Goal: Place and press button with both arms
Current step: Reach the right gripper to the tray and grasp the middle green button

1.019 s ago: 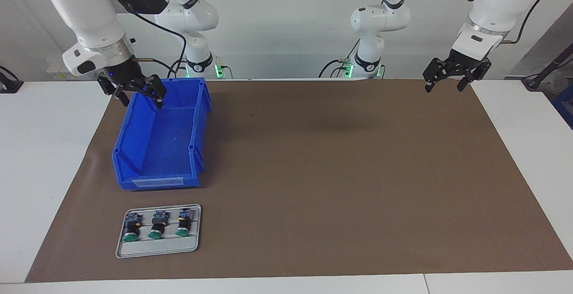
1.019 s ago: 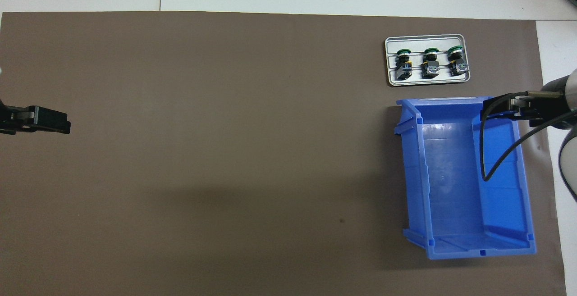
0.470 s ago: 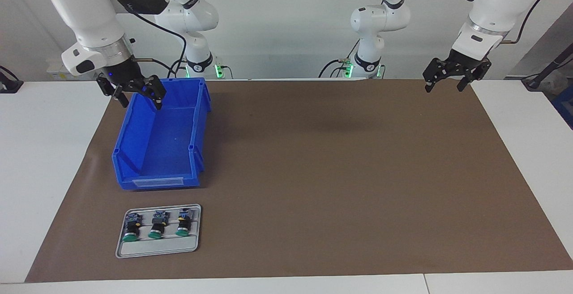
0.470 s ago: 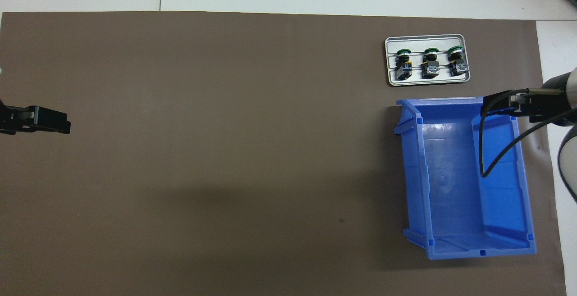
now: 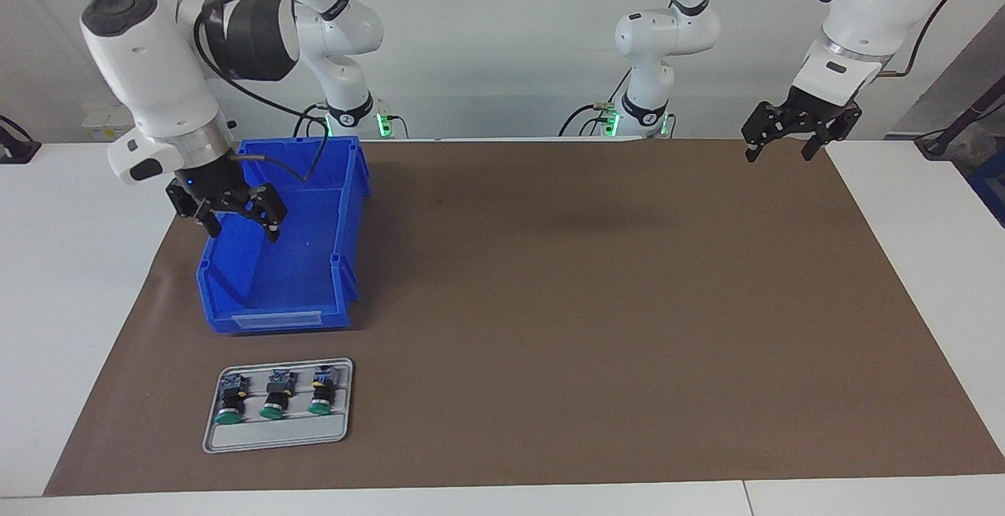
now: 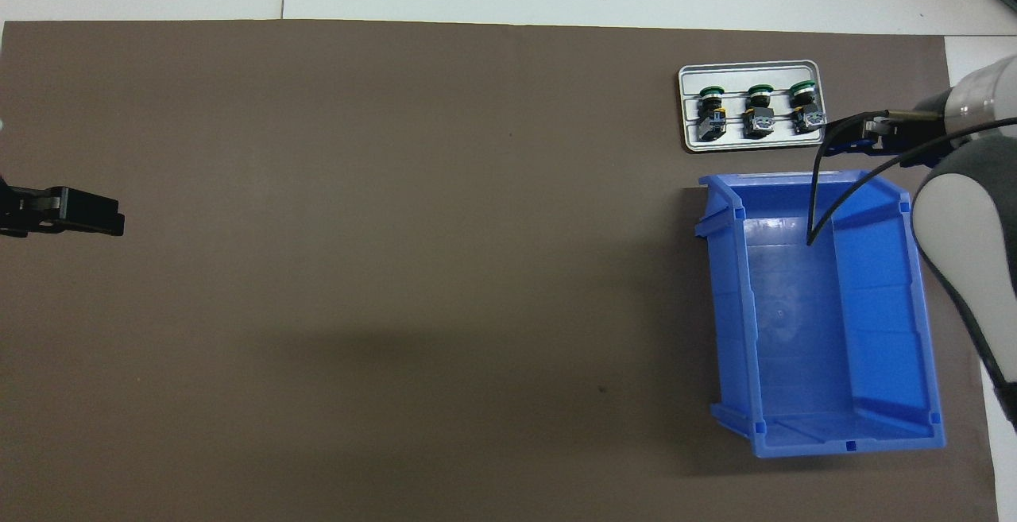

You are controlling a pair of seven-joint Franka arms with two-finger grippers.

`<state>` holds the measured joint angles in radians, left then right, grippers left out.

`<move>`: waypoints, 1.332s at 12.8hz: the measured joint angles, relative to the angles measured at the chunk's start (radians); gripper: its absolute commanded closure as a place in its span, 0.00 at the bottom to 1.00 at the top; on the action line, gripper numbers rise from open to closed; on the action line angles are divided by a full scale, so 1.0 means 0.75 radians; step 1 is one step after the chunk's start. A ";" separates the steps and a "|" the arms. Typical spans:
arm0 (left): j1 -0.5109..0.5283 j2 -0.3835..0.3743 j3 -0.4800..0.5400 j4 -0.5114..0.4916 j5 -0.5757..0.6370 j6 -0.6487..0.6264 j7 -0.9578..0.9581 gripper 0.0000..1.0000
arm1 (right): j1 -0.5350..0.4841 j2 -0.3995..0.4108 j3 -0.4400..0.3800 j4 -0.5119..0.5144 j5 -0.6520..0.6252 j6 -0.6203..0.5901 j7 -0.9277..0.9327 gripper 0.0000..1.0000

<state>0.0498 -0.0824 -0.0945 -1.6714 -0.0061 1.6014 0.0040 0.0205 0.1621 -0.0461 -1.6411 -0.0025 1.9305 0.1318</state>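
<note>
The right gripper (image 5: 233,218) hangs with its fingers spread and nothing between them, over the blue bin (image 5: 345,210) at the right arm's end of the table. The risk, as it looks from here, is a low pass: a fingertip catching the bin's wall would shove the bin toward the tray (image 5: 276,436), and a skewed descent onto three close-packed buttons could knock a neighbour out of its groove. The left gripper (image 5: 787,137), also spread and empty, waits over the mat's edge (image 5: 816,156) at the left arm's end. The bin holds nothing. Farther from the robots, the grey tray carries three buttons lying side by side; the button (image 5: 230,406) at its outer end lies untouched.
</note>
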 measured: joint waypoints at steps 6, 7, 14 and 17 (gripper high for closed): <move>0.000 0.000 0.000 0.000 0.000 0.000 0.000 0.00 | -0.020 0.343 0.000 0.156 0.000 0.239 -0.001 0.01; 0.000 0.000 0.000 0.000 0.000 0.000 0.000 0.00 | -0.020 0.389 0.000 0.162 -0.001 0.308 -0.002 0.01; 0.000 0.000 0.000 0.000 0.000 0.000 0.000 0.00 | -0.031 0.651 0.005 0.266 -0.001 0.469 -0.052 0.01; 0.000 0.000 0.000 0.000 0.000 0.000 0.000 0.00 | -0.031 0.686 0.009 0.267 -0.001 0.526 -0.110 0.03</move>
<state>0.0498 -0.0824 -0.0945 -1.6714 -0.0061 1.6014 0.0040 -0.0028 0.6763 -0.0398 -1.4408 -0.0029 2.3252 0.0493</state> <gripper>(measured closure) 0.000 0.013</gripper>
